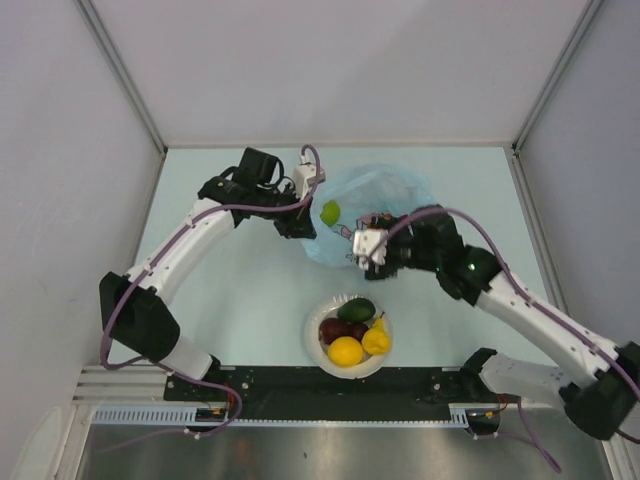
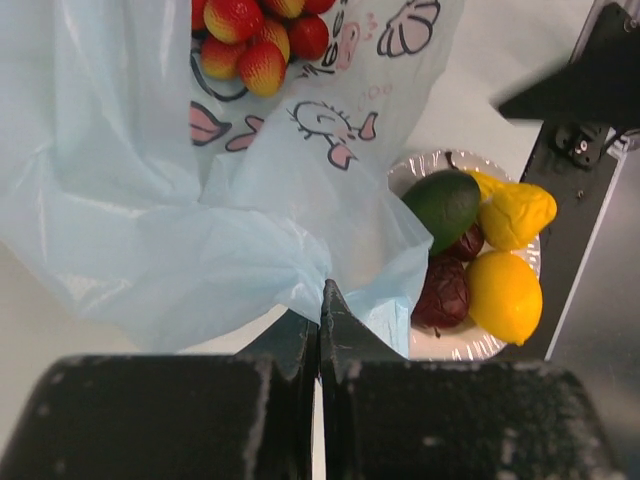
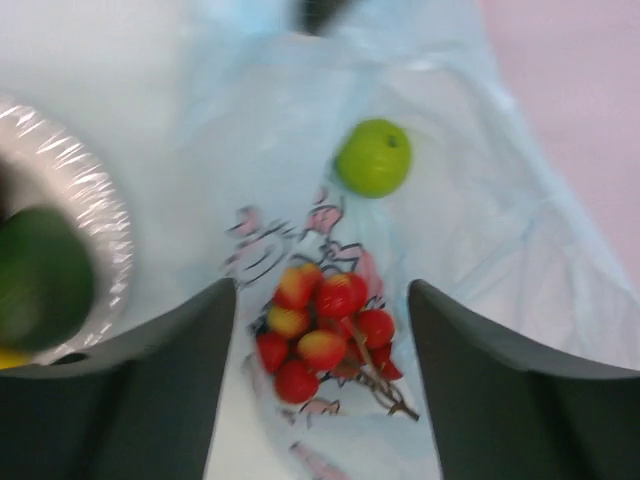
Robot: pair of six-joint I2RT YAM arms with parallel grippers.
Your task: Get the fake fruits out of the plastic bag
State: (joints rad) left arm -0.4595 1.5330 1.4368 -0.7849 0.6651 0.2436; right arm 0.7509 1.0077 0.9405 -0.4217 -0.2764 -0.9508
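Observation:
The light-blue plastic bag (image 1: 385,195) lies at the table's middle back. My left gripper (image 2: 322,300) is shut on the bag's edge (image 2: 300,270) and holds it up. A green apple (image 1: 330,212) and a bunch of red grapes (image 3: 325,335) lie on the bag's opened sheet; the apple also shows in the right wrist view (image 3: 373,157). My right gripper (image 3: 320,330) is open, its fingers on either side of the grapes, above them. A white bowl (image 1: 318,352) holds an avocado (image 1: 356,309), a lemon (image 1: 345,351), another yellow fruit (image 1: 376,340) and dark red fruits (image 1: 333,329).
The bowl stands in front of the bag near the arm bases. Grey walls enclose the table on the left, back and right. A black rail (image 1: 300,385) runs along the near edge.

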